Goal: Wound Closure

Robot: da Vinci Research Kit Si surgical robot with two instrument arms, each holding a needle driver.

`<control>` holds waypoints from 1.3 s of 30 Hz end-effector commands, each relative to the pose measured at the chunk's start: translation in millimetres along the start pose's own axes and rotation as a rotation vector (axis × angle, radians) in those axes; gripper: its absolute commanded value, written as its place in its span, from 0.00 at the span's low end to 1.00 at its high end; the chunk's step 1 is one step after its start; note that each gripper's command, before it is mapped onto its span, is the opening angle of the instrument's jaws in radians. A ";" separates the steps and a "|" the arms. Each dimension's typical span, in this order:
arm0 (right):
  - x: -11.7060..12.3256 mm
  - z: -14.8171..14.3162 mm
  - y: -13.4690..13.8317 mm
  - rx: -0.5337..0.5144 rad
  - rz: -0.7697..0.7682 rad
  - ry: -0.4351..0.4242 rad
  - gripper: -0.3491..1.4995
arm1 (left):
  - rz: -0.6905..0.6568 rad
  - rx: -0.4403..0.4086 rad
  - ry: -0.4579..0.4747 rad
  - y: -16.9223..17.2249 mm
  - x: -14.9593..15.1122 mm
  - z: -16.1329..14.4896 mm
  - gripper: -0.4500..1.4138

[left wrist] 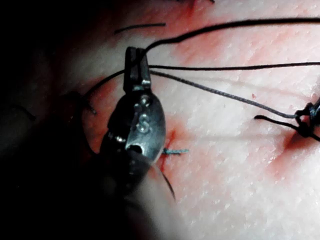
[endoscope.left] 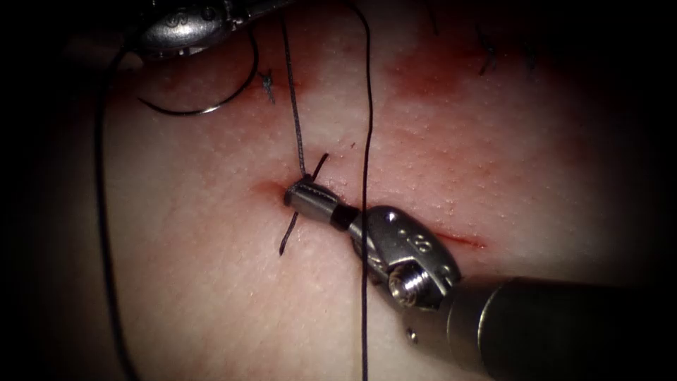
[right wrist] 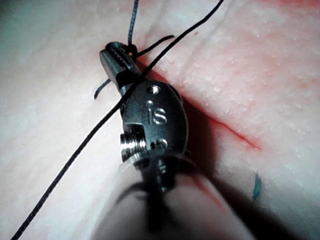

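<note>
Endoscope looks down from in front; both wrist views, very close, share the knot [endoscope.left: 305,176].

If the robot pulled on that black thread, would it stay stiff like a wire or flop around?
Probably floppy: the thread lies in loose curves across the tissue. It likely goes straight only under pull, like the taut strand running up from the knot beside the right tool. The curved needle, by the left tool, keeps its arc, so it looks stiff.
</note>
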 end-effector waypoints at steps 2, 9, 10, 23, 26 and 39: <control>-1.7 0.1 -0.2 -0.003 -0.005 -0.012 0.00 | -0.002 0.000 -0.001 -0.4 -0.5 1.4 0.00; -3.0 -0.2 -0.7 -0.007 -0.027 -0.016 0.00 | 0.022 0.008 -0.018 -2.2 -1.1 2.9 0.00; -3.0 -0.2 -0.8 -0.008 -0.027 -0.019 0.00 | 0.028 0.011 -0.020 -2.7 -1.2 3.2 0.00; -3.6 0.3 -1.7 0.003 -0.043 -0.028 0.00 | 0.122 0.032 -0.066 -4.8 -2.7 5.6 0.00; -4.5 0.3 -1.9 0.002 -0.053 -0.050 0.00 | 0.130 0.040 -0.077 -4.9 -3.2 6.5 0.00; -7.7 -1.2 -3.4 0.038 -0.089 -0.128 0.00 | 0.142 0.057 -0.090 -6.9 -4.6 7.3 0.00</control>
